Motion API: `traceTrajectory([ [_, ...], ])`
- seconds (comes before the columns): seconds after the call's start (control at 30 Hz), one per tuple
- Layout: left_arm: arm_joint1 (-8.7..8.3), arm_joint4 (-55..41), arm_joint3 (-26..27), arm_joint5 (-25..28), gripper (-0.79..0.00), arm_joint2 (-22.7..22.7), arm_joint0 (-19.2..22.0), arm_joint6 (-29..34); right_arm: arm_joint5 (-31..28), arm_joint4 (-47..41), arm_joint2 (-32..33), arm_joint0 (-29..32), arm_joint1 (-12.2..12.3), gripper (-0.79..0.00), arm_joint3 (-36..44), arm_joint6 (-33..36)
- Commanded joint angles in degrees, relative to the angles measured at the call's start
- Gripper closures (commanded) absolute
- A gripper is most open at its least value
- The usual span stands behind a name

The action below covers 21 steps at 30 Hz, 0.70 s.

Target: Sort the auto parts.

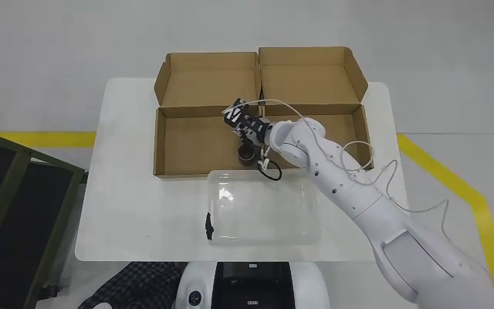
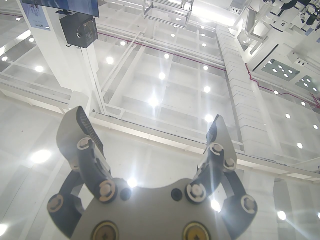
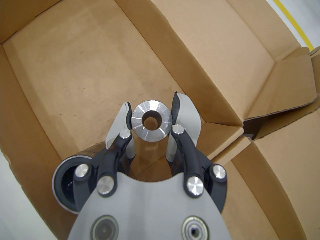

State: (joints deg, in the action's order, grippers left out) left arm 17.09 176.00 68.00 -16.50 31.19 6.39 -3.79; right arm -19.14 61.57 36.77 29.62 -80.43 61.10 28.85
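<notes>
My right fingers (image 3: 186,112) are opening on the metal sleeve (image 3: 161,116), my left fingers (image 2: 87,131) apart; I'd set it low beside the black ring (image 3: 62,178).

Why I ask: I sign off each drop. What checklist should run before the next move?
1. Grip: right hand opening on bushing: not ok.
2. Target: bushing over the left box: ok.
3. Landing spot: box floor around the bushing bare, ring off to the side: ok.
4. Height above the floor: cannot tell.
5. Other arm: left hand open, holding nothing: ok.
</notes>
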Motion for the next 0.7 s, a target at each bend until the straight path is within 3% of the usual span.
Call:
traceTrajectory([
  [0.0, 0.0, 0.0, 0.0, 0.0, -0.785, 0.0, 0.0, 0.0, -0.1, 0.1, 0.0, -0.1, -0.2, -0.256, -0.3, 0.2],
  [0.4, 0.0, 0.0, 0.0, 0.0, -0.785, 0.0, 0.0, 0.0, -0.6, 1.1, 0.9, 0.4, -1.1, -0.308, 0.0, 0.6],
  [0.67, 0.0, 0.0, 0.0, 0.0, -0.785, 0.0, 0.0, 0.0, -1.6, 4.2, 4.9, 3.7, 0.6, -0.351, 8.1, 0.1],
])
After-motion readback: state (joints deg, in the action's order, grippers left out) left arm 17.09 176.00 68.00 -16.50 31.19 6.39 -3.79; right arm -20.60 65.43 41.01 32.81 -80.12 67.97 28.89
